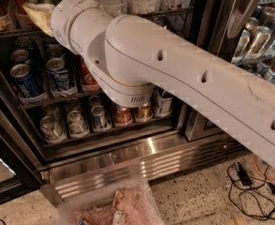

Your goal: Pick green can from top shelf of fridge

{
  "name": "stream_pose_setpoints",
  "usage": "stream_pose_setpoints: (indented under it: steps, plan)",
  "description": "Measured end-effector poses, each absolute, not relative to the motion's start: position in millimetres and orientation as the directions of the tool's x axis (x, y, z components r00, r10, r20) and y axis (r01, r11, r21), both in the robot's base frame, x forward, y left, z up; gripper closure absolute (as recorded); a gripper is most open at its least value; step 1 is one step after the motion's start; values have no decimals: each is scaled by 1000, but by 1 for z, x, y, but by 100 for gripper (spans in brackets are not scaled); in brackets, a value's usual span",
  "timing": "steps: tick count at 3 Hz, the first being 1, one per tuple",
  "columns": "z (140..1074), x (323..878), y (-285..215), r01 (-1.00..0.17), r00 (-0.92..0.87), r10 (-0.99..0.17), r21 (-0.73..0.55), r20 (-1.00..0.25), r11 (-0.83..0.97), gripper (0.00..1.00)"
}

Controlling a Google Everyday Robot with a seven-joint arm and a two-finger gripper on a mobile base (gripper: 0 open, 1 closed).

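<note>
My white arm [174,74] crosses the view from the lower right to the upper left, where its rounded wrist joint [76,20] reaches up in front of the open fridge [127,161]. The gripper shows at the upper left, by the wrist. The green can and the top shelf show in part. A wire rack [15,32] behind the wrist holds red and clear containers.
Two lower racks hold small soda cans: blue ones [25,81] at the left, mixed ones [99,117] below. A second cooler with silver cans [263,36] stands at the right. A clear plastic bin [109,205] and black cables [247,182] lie on the floor.
</note>
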State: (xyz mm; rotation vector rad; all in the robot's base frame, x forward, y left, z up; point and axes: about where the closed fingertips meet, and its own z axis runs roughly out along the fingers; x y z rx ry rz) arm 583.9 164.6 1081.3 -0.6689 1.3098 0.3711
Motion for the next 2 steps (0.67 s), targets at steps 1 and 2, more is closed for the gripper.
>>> stream_pose_setpoints:
  steps: [1,2]
  plan:
    - [1068,583,160,-601,197,-136,-229,-971,766,100]
    - [1057,585,149,-583,156,-141,-206,-978,786,100]
